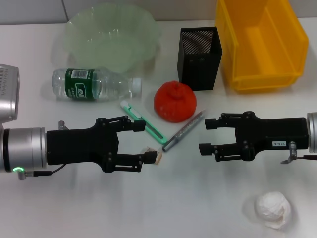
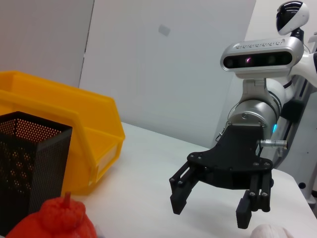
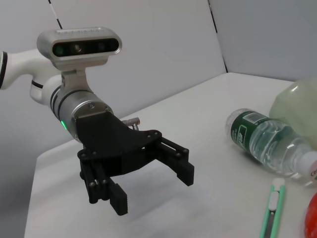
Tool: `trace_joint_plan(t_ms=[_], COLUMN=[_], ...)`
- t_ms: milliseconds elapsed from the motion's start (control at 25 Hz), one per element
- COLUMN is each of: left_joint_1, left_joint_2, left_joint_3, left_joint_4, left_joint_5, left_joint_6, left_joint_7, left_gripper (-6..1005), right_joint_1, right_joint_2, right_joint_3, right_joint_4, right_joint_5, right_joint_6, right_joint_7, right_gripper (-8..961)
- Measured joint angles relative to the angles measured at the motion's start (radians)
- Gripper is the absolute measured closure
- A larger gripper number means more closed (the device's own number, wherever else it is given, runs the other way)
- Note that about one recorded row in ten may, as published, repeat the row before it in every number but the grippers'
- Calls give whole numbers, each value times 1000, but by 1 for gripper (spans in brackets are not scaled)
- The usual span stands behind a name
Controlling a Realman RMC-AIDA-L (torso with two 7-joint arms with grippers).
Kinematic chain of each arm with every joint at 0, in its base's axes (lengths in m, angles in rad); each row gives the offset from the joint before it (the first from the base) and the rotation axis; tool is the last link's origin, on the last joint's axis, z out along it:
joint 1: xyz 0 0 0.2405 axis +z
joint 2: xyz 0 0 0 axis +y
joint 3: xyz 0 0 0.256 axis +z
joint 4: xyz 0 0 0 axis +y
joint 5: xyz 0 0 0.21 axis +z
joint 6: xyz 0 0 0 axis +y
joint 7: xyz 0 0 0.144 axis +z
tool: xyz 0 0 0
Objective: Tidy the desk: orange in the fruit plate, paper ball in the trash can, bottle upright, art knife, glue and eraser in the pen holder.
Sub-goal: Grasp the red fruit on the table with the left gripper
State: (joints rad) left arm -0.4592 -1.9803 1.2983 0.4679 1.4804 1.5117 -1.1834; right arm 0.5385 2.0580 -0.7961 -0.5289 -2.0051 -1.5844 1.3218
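Left gripper (image 1: 147, 141) spread wide; small beige eraser (image 1: 154, 156) lies on the table, well below its lower fingertip. Right gripper (image 1: 204, 135) spread wide, at 3 o'clock of red-orange fruit (image 1: 174, 101).

The head view looks steeply down from above onto the white tabletop (image 1: 148, 208), taking in both arms and everything between them at middle range. The left wrist view sits low, near the tabletop, and faces across it toward the right end effector (image 2: 213, 210), seen fairly close with the wall behind. The right wrist view is likewise low and faces back the other way, framing the left end effector (image 3: 153, 188) close up. The head and left wrist views share the orange (image 1: 174, 101), the black mesh pen holder (image 1: 199, 57) and the yellow bin (image 1: 260, 42). The head and right wrist views share the lying bottle (image 3: 270, 141) and the green art knife (image 3: 271, 208).
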Motion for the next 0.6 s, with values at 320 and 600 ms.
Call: trace_joint_plan(t_ms=[320, 600], left_joint_1=[-1, -1], left_joint_2=[0, -1], left_joint_3=[1, 1], left_joint_4=[0, 0], left_joint_5=[0, 0], left_joint_6=[-5, -7], left_joint_7=[-3, -5], left_gripper=[140, 141], right_joint_1=[0, 1], right_joint_2=[-2, -4], right_joint_3=[0, 0], right_joint_4=[0, 0], right_joint_5=[-3, -4], right_joint_6=[1, 1], right_joint_7=[0, 2], right_gripper=[182, 182])
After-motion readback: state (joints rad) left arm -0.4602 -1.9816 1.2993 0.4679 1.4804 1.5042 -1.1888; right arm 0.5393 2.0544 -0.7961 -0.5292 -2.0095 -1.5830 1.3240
